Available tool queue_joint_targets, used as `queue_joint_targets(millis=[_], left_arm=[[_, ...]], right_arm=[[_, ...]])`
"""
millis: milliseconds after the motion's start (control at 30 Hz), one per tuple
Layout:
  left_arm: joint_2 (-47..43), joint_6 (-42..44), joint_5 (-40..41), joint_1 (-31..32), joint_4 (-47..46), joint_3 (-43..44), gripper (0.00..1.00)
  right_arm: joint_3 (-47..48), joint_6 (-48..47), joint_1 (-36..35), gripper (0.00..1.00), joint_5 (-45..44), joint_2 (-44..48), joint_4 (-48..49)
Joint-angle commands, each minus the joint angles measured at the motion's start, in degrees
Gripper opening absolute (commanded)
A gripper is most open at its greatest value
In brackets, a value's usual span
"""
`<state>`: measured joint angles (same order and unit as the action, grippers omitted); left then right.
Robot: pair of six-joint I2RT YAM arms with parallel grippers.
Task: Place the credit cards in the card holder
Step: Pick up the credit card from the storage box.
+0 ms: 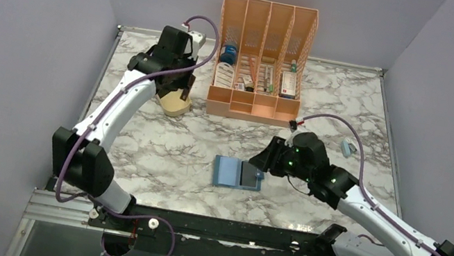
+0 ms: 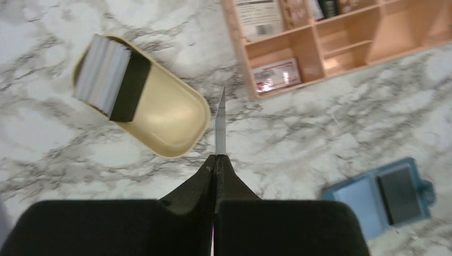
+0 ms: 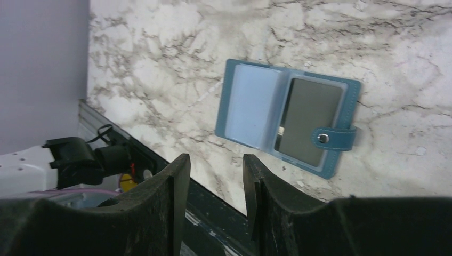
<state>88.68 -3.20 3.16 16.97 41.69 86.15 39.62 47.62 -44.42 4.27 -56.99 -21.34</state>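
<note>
My left gripper (image 2: 216, 158) is shut on one thin credit card (image 2: 220, 133), seen edge-on and sticking out past the fingertips above the marble. Beside it, more credit cards (image 2: 101, 74) stand stacked in the beige tray (image 2: 170, 122). From above, that gripper (image 1: 176, 93) hangs over the tray (image 1: 178, 105) at the back left. The teal card holder (image 1: 237, 173) lies open mid-table, with a grey card (image 3: 309, 120) in its right pocket under the snap tab (image 3: 333, 137). My right gripper (image 3: 216, 165) is open and empty, hovering just right of the holder (image 3: 250, 104).
An orange slotted organiser (image 1: 261, 56) with small items stands at the back centre. A small teal object (image 1: 347, 148) lies behind the right arm. Purple walls close in both sides; a black rail (image 1: 226, 234) runs along the near edge.
</note>
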Motion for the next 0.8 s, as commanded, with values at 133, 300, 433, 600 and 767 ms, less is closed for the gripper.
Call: queue_joint_targets(millis=[133, 300, 433, 600, 767], left_arm=[[-10.4, -12.9, -33.0, -0.1, -11.2, -12.3, 0.0], [-14.8, -23.5, -46.8, -0.1, -22.5, -22.8, 0.0], [-17.8, -33.3, -54.4, 0.0, -34.1, -31.1, 0.0], [-21.2, -41.9, -58.3, 0.3, -43.6, -38.2, 0.0], [-23.6, -53.1, -61.1, 0.8, -56.6, -44.9, 0.0]], right_arm=[[0.2, 4.5, 0.0, 0.41, 5.3, 4.3, 11.3], [-1.2, 8.6, 0.1, 0.46, 6.7, 4.6, 16.4], [-2.5, 11.2, 0.0, 0.5, 7.5, 3.3, 21.3], [-2.0, 12.9, 0.0, 0.57, 7.7, -0.2, 22.3], [-3.4, 14.2, 0.0, 0.59, 11.0, -3.2, 28.6]])
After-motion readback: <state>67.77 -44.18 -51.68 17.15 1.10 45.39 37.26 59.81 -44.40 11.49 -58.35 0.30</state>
